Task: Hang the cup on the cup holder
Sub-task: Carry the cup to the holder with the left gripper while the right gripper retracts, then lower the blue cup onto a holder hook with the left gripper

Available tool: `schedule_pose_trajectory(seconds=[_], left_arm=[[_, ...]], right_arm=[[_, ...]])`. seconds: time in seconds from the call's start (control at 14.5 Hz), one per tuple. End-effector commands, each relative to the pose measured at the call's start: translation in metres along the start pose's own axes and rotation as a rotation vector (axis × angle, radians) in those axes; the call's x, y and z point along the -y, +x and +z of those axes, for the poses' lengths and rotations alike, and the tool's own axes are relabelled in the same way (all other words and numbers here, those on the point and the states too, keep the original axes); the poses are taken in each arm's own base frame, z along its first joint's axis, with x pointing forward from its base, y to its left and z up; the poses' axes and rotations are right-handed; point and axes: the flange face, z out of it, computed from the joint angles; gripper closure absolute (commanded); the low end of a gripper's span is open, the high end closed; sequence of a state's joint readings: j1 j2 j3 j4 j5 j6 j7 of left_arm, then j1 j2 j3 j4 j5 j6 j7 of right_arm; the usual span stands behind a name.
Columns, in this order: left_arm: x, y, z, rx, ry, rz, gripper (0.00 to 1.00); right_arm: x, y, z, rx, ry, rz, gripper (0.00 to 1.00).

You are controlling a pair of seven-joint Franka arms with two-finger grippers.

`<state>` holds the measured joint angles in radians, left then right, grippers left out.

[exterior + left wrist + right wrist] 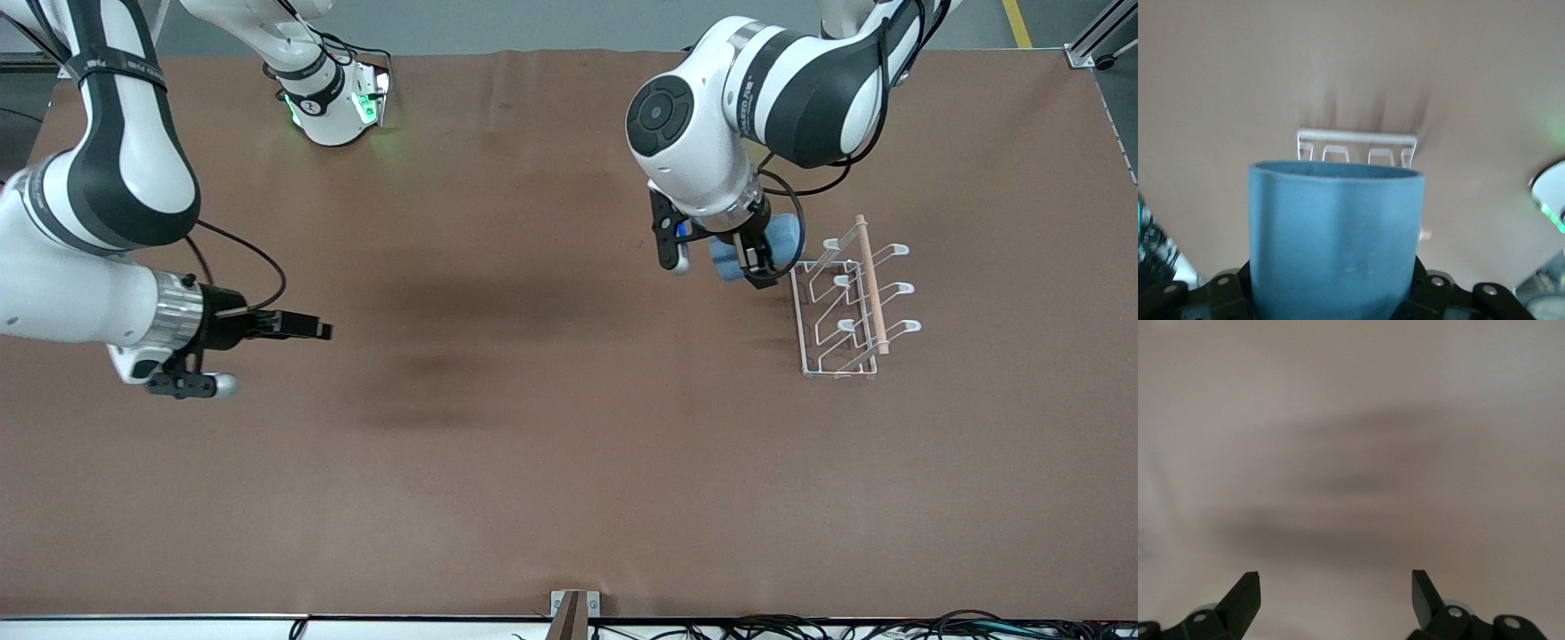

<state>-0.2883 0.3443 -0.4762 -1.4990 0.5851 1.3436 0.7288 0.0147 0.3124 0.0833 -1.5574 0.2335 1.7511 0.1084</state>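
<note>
Right of frame centre, the left gripper (745,253) clamps the light blue cup (772,242) sideways, mouth toward the cup holder (849,298) prongs for hanging, while the right gripper (302,327) moves spread wide at frame left.

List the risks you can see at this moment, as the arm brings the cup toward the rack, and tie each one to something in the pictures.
1. The left gripper carries the cup close beside the cup holder; a low approach might knock the light wire rack.
2. The prongs are thin and angled, so the cup's mouth could miss one and the cup could drop.

The right gripper moves, open, over bare table.
</note>
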Motion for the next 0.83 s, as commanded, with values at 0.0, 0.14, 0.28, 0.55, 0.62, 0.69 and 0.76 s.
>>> schedule_pose_trajectory(seconds=[0.0, 0.14, 0.28, 0.55, 0.62, 0.69, 0.76], left_arm=[[0.006, -0.002, 0.029, 0.172, 0.061, 0.043, 1.0], [0.008, 0.001, 0.052, 0.27, 0.09, 0.077, 1.0], [0.021, -0.002, 0.083, 0.36, 0.104, 0.083, 1.0], [0.042, 0.016, 0.142, 0.523, 0.157, 0.144, 1.0], [0.044, 0.018, 0.152, 0.558, 0.168, 0.155, 1.0], [0.047, 0.021, 0.17, 0.595, 0.166, 0.171, 1.0], [0.049, 0.026, 0.188, 0.631, 0.165, 0.194, 1.0]], right_arm=[[-0.023, -0.003, -0.037, -0.104, -0.214, -0.017, 0.0], [-0.048, -0.006, -0.062, -0.159, -0.266, 0.006, 0.0], [-0.081, -0.021, -0.096, -0.187, -0.302, 0.054, 0.0], [-0.099, -0.074, -0.166, -0.177, -0.308, 0.067, 0.0], [-0.1, -0.08, -0.18, -0.187, -0.299, 0.069, 0.0], [-0.102, -0.086, -0.193, -0.18, -0.296, 0.069, 0.0], [-0.1, -0.094, -0.212, -0.184, -0.296, 0.072, 0.0]])
